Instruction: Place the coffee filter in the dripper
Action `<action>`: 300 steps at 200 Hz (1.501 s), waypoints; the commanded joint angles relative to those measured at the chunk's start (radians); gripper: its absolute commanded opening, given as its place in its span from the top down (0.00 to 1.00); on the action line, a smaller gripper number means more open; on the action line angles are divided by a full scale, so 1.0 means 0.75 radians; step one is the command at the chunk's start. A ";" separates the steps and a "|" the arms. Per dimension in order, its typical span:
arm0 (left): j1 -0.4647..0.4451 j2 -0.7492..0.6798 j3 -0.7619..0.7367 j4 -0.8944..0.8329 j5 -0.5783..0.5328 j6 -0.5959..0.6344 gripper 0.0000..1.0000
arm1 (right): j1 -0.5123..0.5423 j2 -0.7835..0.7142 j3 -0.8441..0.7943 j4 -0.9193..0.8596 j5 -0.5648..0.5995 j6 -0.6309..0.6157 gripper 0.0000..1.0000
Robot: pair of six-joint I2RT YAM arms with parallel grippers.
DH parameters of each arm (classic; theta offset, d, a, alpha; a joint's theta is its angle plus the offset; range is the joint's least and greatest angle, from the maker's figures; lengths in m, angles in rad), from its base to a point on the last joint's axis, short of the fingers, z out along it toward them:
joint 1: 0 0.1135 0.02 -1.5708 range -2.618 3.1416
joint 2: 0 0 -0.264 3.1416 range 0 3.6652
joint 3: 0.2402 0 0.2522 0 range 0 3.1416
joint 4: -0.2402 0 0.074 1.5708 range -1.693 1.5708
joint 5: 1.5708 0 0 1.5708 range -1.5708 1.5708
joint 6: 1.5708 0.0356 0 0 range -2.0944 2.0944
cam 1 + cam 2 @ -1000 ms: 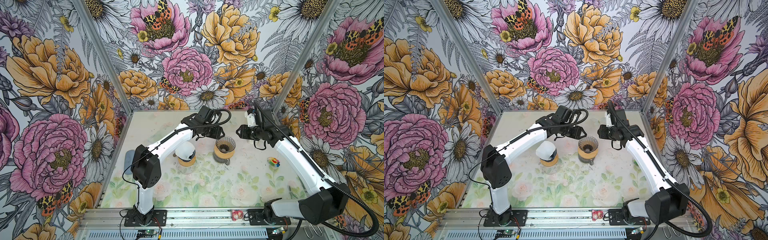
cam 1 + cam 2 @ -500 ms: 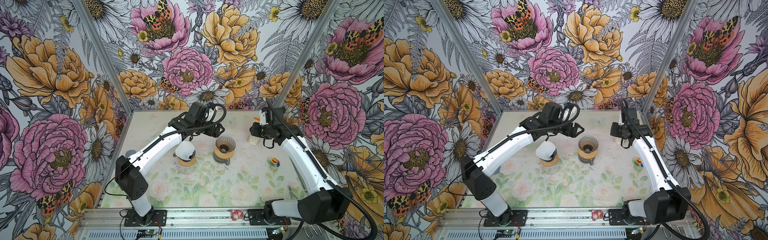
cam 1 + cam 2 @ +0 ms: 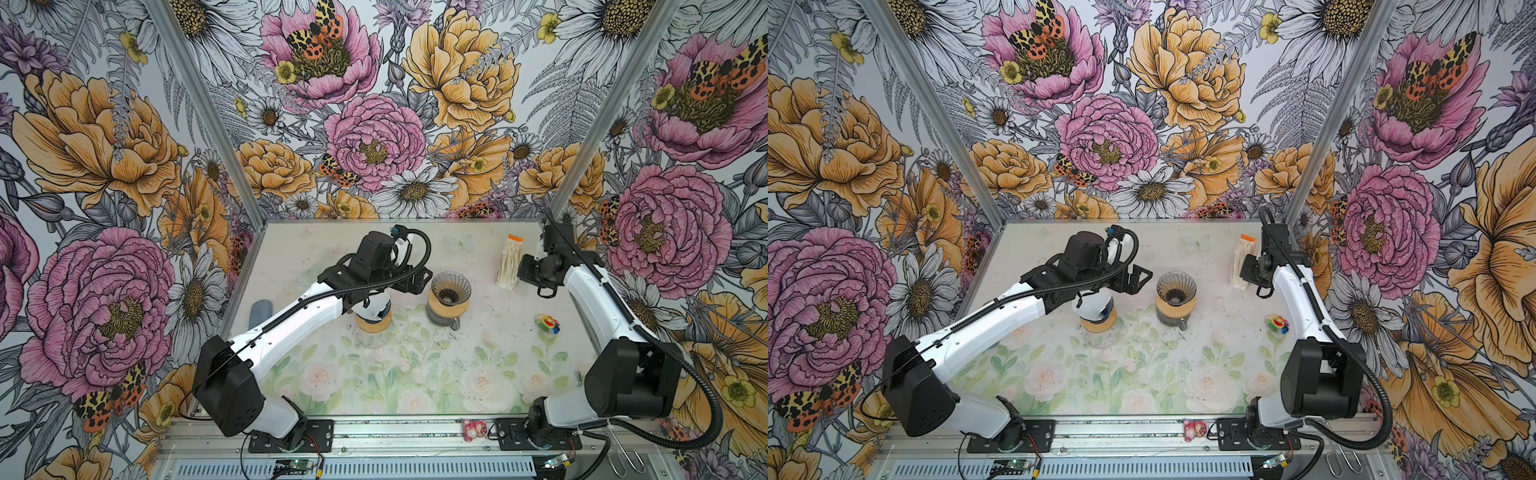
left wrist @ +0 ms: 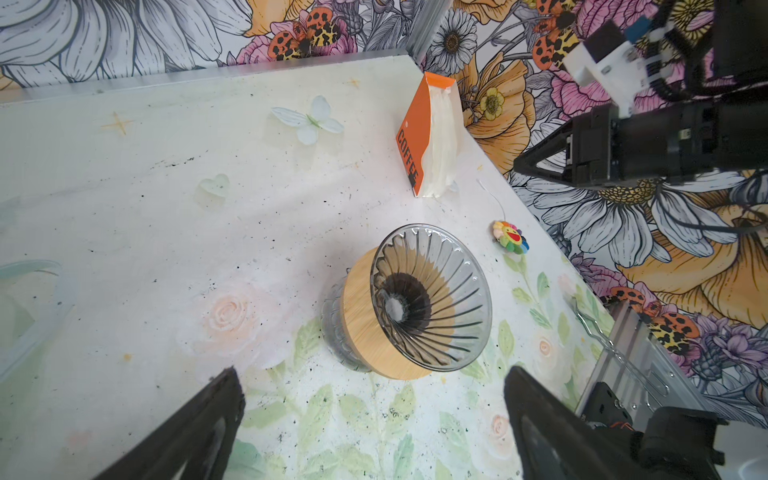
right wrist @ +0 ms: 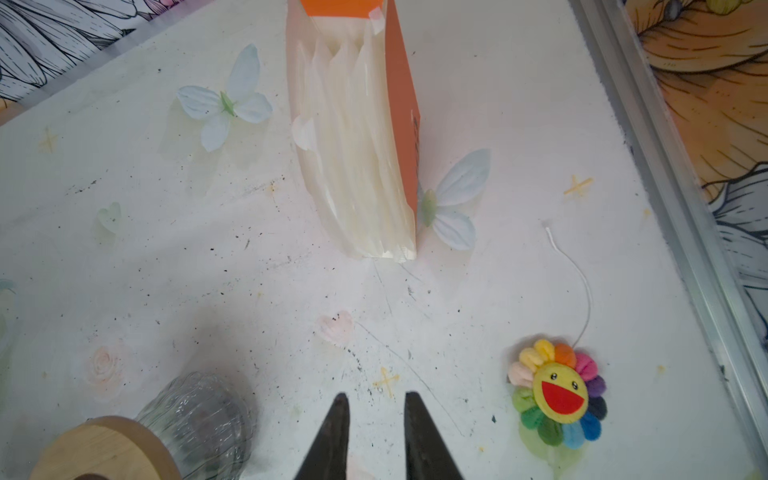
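**Right gripper lined up on the filter pack, dripper empty**

In both top views the pack of coffee filters (image 3: 508,266) stands upright at the upper right of the tabletop, with an orange card on one face and pale papers stacked against it. The right gripper (image 5: 374,399) is just to its right, fingers narrowly parted with nothing between them. The pack lies straight ahead of the tips, near but not touching, its long axis vertical. The glass dripper (image 3: 451,289), on a wooden collar mid-table, holds no filter. The left gripper (image 4: 372,374) is spread wide beside the dripper and empty. The right arm is clearly nearer the filters, so drawing one out should fall to it.
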State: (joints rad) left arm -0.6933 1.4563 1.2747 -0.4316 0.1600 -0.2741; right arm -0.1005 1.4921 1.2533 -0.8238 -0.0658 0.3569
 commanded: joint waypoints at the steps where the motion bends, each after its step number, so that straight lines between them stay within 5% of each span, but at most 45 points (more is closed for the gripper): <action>1: 0.021 -0.033 -0.018 0.085 -0.029 -0.029 0.01 | -0.021 0.054 -0.008 0.084 -0.025 -0.002 0.75; 148: 0.088 0.059 0.033 0.093 0.044 -0.052 0.01 | -0.036 0.414 0.125 0.213 0.072 0.005 0.83; 300: 0.098 0.106 0.064 0.087 0.071 -0.079 0.01 | -0.037 0.466 0.121 0.228 0.045 0.001 1.00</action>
State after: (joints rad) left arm -0.6312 1.5230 1.2915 -0.3840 0.1951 -0.3164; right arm -0.1242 1.8320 1.3277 -0.6678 -0.0372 0.3576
